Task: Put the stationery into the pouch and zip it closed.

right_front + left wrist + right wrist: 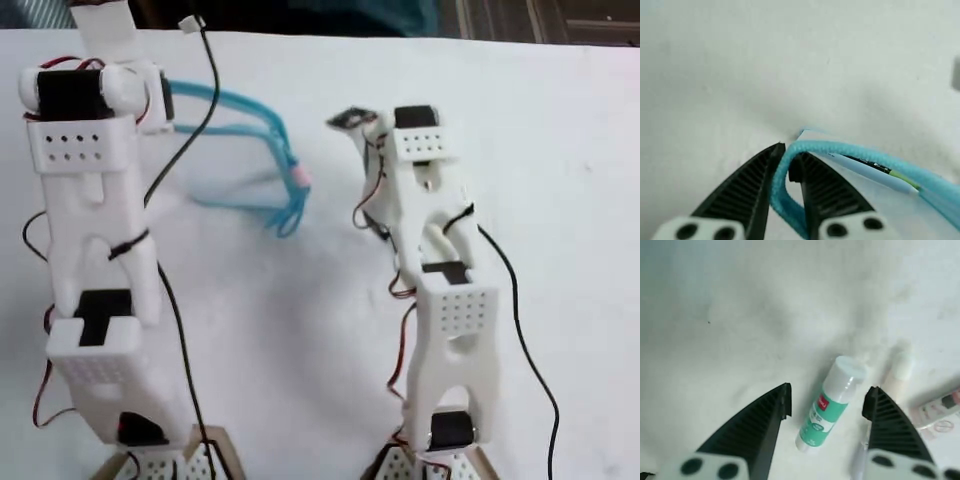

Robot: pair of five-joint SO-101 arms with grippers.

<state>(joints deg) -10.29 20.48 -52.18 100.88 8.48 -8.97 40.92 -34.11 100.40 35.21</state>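
Between the tips of the left pincer (pixel 787 150) the blue edge of the pouch (pixel 850 152) is pinched, and the pouch is held at the far left of the table (pixel 560 150). The right pincer (pixel 828 390) is spread above a green-and-white glue stick (pixel 832 400) lying on the table; a pale stick (pixel 900 367) is seen just beside it.

The pouch (pixel 850 152) has woven cloth edging and clear glossy plastic walls; the glue stick (pixel 830 402) is smooth plastic; the table (pixel 740 315) looks matt
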